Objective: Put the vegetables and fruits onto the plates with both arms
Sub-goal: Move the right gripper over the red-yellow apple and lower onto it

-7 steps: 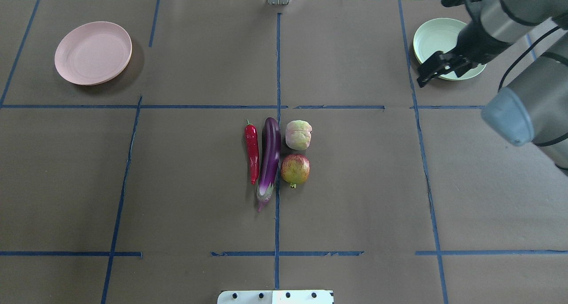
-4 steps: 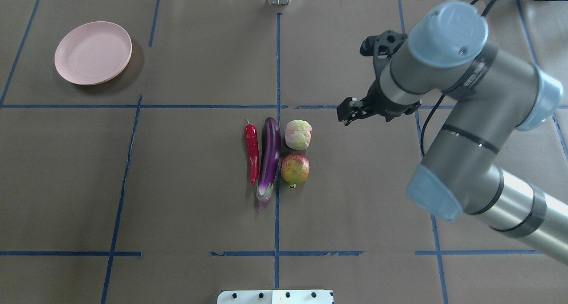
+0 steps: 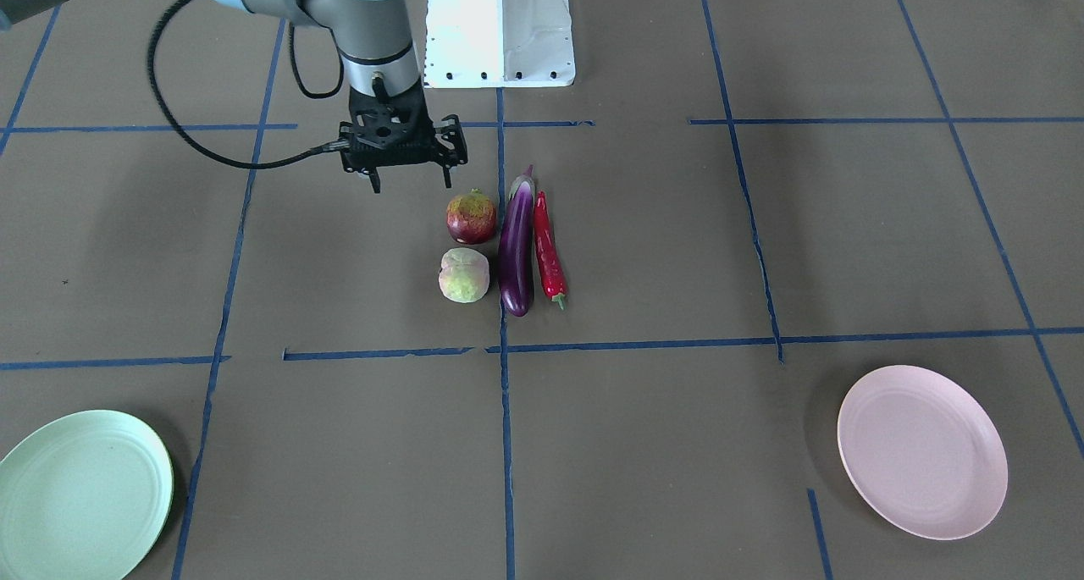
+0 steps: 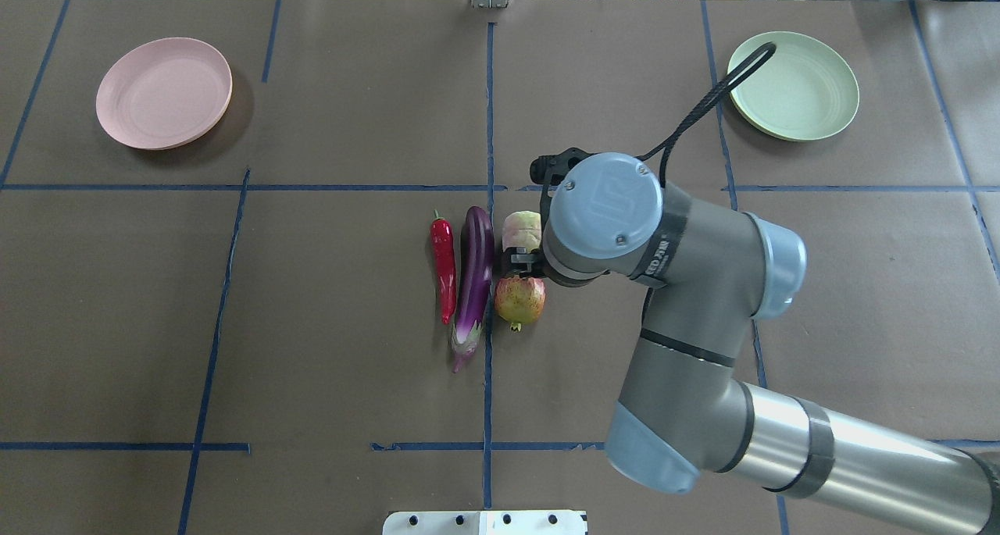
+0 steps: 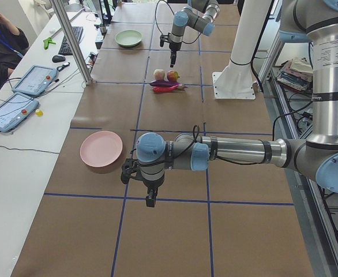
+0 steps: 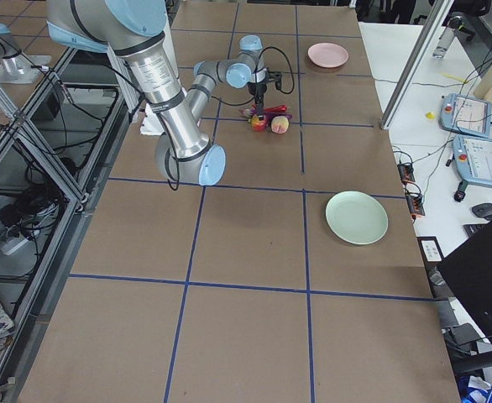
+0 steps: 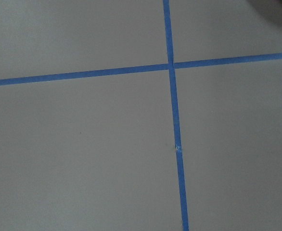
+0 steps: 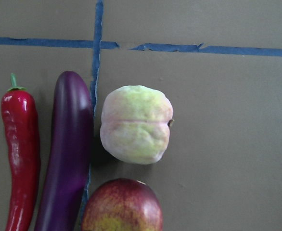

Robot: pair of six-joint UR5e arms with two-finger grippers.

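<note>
The peach-like fruit [image 8: 136, 124] and dark red fruit [image 8: 122, 207] lie beneath the right claw [image 3: 411, 184], whose fingers are apart and empty. The eggplant [image 8: 66, 149] and chili [image 8: 19, 149] lie alongside. The mint plate [image 4: 793, 86] and pink plate [image 4: 164, 92] sit well away. The left claw [image 5: 150, 201] is empty, but I cannot tell whether it is open.

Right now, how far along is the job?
Nothing done: pink plate and green plate are empty. In hand: right hand, open, hovers near the peach and red fruit, holding nothing. Still to do: both fruits, eggplant and chili, all on the table.
</note>
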